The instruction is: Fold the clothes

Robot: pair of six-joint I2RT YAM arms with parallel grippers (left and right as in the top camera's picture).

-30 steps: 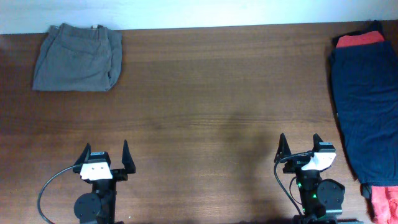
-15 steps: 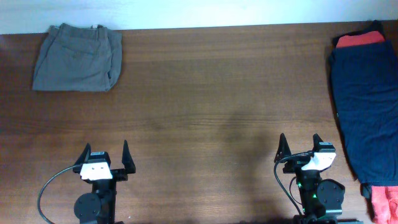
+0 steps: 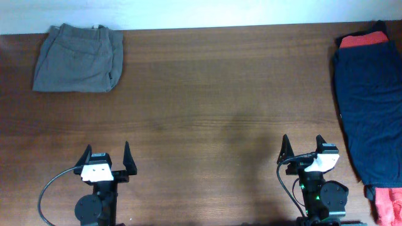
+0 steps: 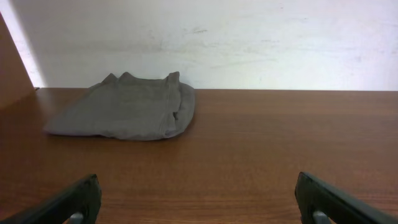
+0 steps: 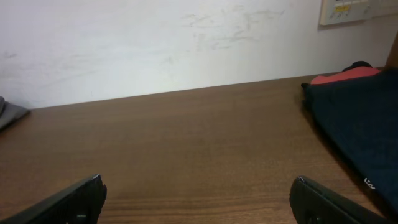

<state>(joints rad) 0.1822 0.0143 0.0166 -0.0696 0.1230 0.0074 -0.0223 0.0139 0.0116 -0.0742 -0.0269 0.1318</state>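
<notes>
The dark navy blue shorts (image 3: 372, 107) lie in a long heap along the table's right edge, on top of red cloth. They also show at the right of the right wrist view (image 5: 360, 118). My right gripper (image 3: 303, 148) is open and empty near the front edge, to the left of the shorts; in its own view (image 5: 198, 199) only bare table lies between the fingers. My left gripper (image 3: 105, 156) is open and empty at the front left, and its wrist view (image 4: 198, 202) shows bare table between the fingers.
Folded grey-olive shorts (image 3: 78, 58) lie at the back left, also in the left wrist view (image 4: 127, 115). Red cloth (image 3: 363, 40) pokes out behind the navy shorts and at the front right corner (image 3: 388, 204). A white wall runs behind the table.
</notes>
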